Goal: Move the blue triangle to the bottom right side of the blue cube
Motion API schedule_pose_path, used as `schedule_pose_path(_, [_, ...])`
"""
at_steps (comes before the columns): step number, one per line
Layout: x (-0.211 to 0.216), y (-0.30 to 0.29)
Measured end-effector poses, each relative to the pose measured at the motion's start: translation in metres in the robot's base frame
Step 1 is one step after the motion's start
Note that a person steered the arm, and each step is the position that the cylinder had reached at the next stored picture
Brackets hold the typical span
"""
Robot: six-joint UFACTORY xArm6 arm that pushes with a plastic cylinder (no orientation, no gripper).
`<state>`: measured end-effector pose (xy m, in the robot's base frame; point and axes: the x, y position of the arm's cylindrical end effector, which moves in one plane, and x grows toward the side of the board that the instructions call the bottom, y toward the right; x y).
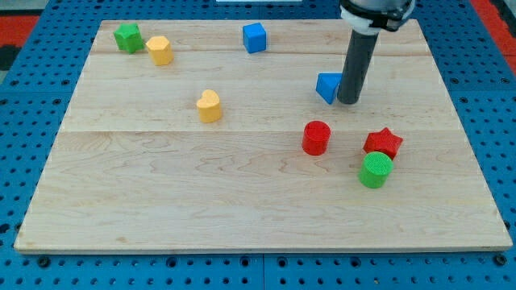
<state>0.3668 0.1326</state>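
The blue triangle (327, 86) lies on the wooden board, right of centre near the view's top. The blue cube (254, 38) sits up and to the left of it, near the board's top edge. My rod comes down from the view's top right, and my tip (349, 101) rests on the board right against the triangle's right side, partly hiding that edge.
A red cylinder (316, 138), a red star (384, 143) and a green cylinder (375, 170) sit below the tip. A yellow heart (209, 105) lies left of centre. A green star (127, 37) and a yellow block (160, 50) sit at the top left.
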Motion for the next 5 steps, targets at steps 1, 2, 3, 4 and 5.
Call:
schedule_pose_path(1, [-0.017, -0.016])
schedule_pose_path(2, [0.004, -0.053])
schedule_pose_path(3, [0.014, -0.069])
schedule_pose_path(4, [-0.009, -0.080])
schedule_pose_path(5, [-0.038, -0.072])
